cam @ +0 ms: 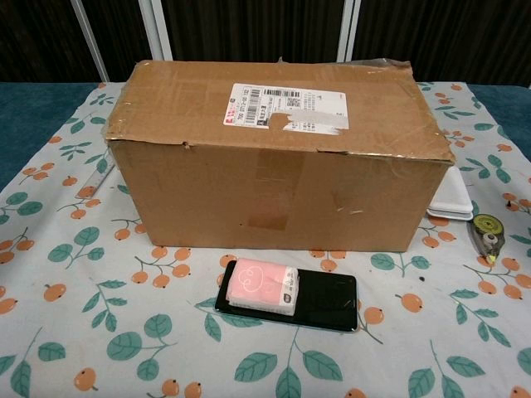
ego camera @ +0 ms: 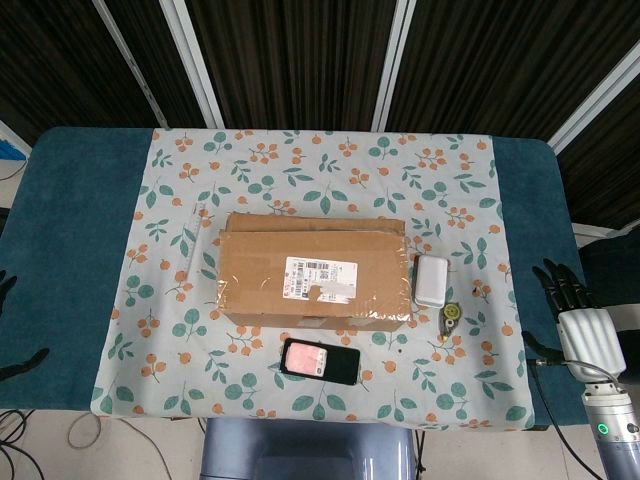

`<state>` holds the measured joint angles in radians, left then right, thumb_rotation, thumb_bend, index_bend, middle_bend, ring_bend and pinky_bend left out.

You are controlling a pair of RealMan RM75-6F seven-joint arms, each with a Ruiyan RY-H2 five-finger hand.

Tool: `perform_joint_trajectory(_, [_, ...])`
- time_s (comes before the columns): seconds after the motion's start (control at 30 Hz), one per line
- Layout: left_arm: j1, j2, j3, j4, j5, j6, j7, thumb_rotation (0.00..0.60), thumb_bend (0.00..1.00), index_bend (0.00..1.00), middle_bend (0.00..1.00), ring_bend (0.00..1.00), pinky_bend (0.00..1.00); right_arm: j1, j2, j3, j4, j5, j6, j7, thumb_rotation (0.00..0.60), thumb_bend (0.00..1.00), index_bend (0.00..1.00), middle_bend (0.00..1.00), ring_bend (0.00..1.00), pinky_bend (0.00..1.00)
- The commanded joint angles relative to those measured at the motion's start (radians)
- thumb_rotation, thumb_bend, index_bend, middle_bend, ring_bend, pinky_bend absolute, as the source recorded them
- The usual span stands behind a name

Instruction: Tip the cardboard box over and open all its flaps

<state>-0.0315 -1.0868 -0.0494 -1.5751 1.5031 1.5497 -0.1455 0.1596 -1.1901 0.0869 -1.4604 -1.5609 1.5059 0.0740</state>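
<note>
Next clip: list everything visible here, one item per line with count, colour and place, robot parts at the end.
cardboard box: one, brown with a white label, middle of the cloth, flaps closed
phone: one, black, in front of the box
tissue pack: one, pink, lying on the phone's left part
white case: one, white, against the box's right end
correction tape: one, yellow-green, near the case
ruler: one, clear, left of the box
tablecloth: one, pale with orange fruit and green leaves, over a teal table
left robot hand: black, only fingertips show at the left edge
right robot hand: black and white, at the table's right edge, holding nothing, fingers apart
</note>
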Motion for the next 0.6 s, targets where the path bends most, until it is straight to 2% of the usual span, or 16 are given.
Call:
perform_joint_trajectory(0.03, [0.0, 0.0, 0.0, 0.0, 0.0, -0.001, -0.001, 0.6, 0.05, 0.0, 0.0, 0.0, 0.0, 0.0, 0.001, 0.0, -0.001, 0.002, -0.002, 0.0, 0.6, 0.26, 0.0, 0.0, 0.0, 0.22])
perform_joint_trajectory(0.6, [-0.01, -0.005, 0.0, 0.006, 0.004, -0.013, 0.018, 0.6, 0.05, 0.0, 0.0, 0.0, 0.0, 0.002, 0.023, 0.0, -0.039, 0.0, -0.009, 0.004, 0.6, 0.26, 0.0, 0.0, 0.0, 0.22])
